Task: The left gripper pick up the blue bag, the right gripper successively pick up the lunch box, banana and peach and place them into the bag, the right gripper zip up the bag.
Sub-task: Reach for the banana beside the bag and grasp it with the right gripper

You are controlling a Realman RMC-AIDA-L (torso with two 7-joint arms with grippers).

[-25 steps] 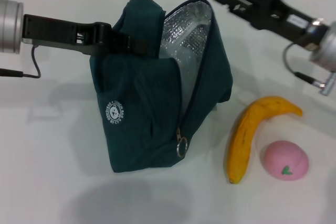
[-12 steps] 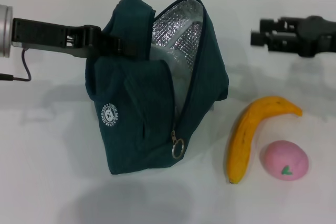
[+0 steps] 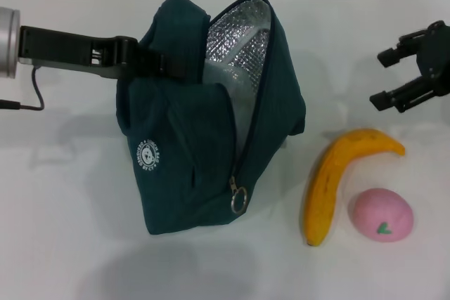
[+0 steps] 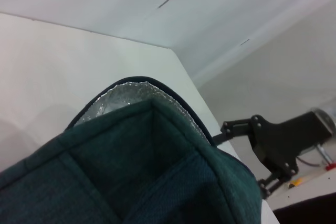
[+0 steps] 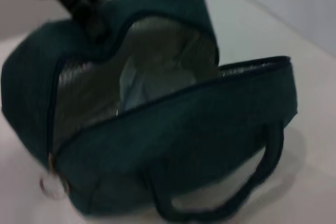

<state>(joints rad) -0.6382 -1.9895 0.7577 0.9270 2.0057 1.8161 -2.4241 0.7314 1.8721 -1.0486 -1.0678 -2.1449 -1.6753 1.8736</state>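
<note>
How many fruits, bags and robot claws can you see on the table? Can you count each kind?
Fruit: 2, the banana and the peach
Bags: 1, the blue bag
Claws: 2, the left claw and the right claw
Total: 5

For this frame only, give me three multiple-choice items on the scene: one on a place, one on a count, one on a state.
1. Where is the curved yellow banana?
A. inside the bag
B. on the white table beside the round pink peach
C. in the right gripper

2. How many fruits lie on the white table?
A. one
B. two
C. three

3. What is the state of the dark teal-blue fabric bag?
A. unzipped, its silver foil lining showing
B. zipped shut
C. folded flat

Answers:
1 B: the banana rests on the table next to the peach, with the open right gripper empty above them.
2 B: only banana and peach are out.
3 A: the lining shows through the mouth, held up by the left gripper, which grips the bag's top edge.
</note>
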